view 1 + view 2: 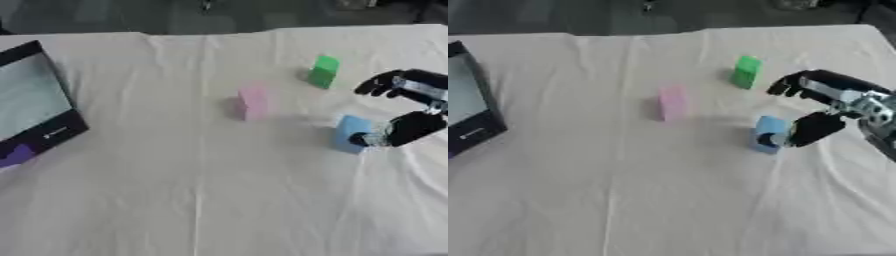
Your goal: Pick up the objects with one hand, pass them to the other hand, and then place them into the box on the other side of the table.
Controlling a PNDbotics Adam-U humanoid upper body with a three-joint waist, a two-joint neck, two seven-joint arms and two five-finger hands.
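The right hand (833, 107) reaches in from the right edge over the white-clothed table (667, 200), its fingers (789, 85) spread open, the thumb tip above the blue block (767, 134) without closing on it. The pink block (672, 102) stands to its left, the green block (746, 72) farther back. The black-rimmed box (35, 107) sits at the table's left edge.
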